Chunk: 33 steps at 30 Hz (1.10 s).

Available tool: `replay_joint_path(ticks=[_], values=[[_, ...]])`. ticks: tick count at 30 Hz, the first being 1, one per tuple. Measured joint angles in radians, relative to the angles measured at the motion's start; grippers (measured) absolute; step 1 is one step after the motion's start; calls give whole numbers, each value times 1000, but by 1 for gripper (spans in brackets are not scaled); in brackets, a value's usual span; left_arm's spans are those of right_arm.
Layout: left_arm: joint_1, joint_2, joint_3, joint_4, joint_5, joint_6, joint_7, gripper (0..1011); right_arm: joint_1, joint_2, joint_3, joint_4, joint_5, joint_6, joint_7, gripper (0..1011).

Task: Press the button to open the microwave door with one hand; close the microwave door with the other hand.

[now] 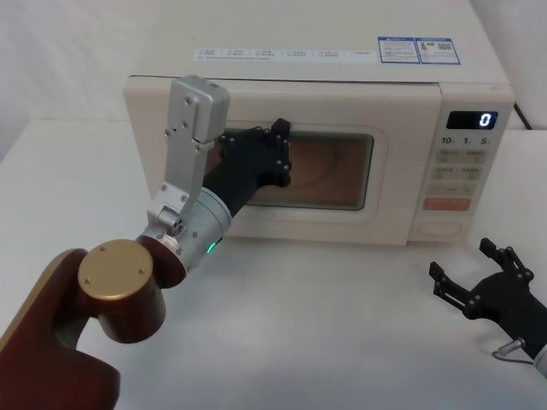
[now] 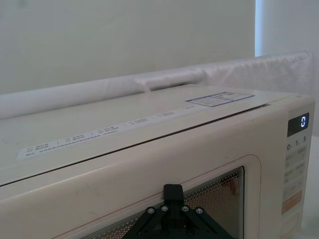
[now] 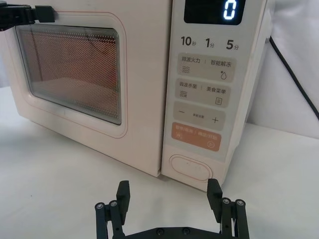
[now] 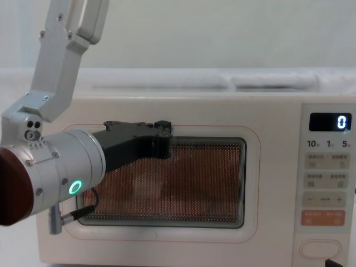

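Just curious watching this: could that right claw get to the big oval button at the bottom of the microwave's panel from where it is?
Probably yes. The right gripper hangs open just in front of the button, with bare table between them. The left gripper is over at the microwave door, out of its path.

1. You get bright, even, soft light in all four views, with only faint shadows on the table (image 1: 282,325)
2. The microwave (image 1: 325,102) casts a soft shadow just below its front edge
3. Its display (image 3: 215,11) glows and blooms slightly around the "0"
4. In the chest view the left arm's silver wrist (image 4: 61,169) looms large and slightly soft
5. The window mesh (image 3: 75,72) looks reddish and crisp
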Motion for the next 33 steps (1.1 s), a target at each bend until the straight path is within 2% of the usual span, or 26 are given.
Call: replay_joint_path(ticks=[33], values=[[4,0,-2,-18,-12,1,5,0,0,0,0,0,0,0,0,1000]])
